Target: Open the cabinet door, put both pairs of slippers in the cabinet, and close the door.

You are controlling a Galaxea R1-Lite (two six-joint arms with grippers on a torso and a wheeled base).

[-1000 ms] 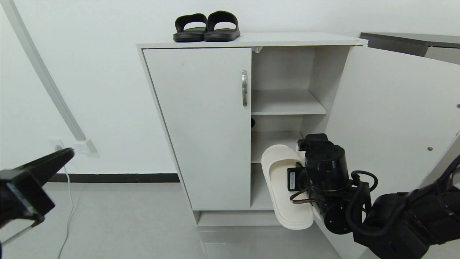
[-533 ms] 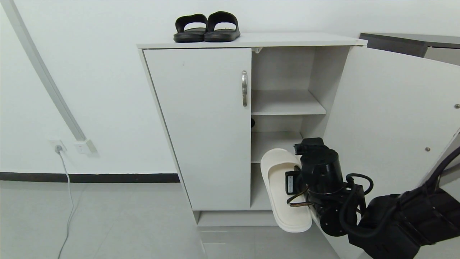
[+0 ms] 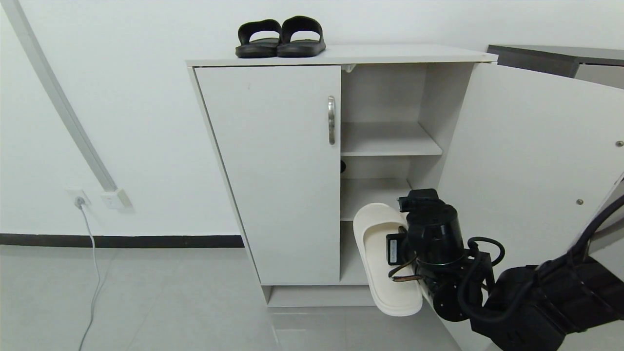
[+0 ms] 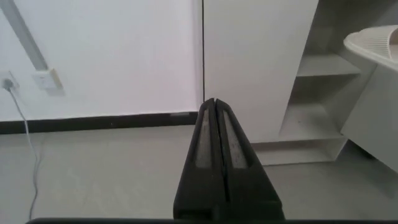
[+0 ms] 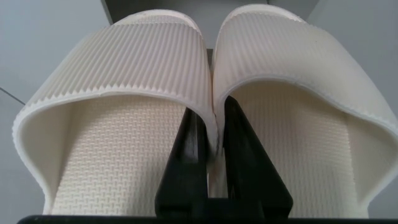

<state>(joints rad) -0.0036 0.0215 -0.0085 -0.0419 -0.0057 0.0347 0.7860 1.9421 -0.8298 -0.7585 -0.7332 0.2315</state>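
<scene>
- Head view shows the right cabinet door (image 3: 526,161) swung open, so the first step is done.
- White slippers (image 3: 385,258) hang in front of the lower shelves, not yet inside the cabinet (image 3: 390,52). Black slippers (image 3: 280,38) lie on its top.
- Right gripper (image 5: 214,134) is narrowed on the inner edges of the white pair, pinching both together.
- Left gripper (image 4: 215,109) has its fingers pressed together and holds nothing.
- Left to do: place both pairs, then close the door.
</scene>
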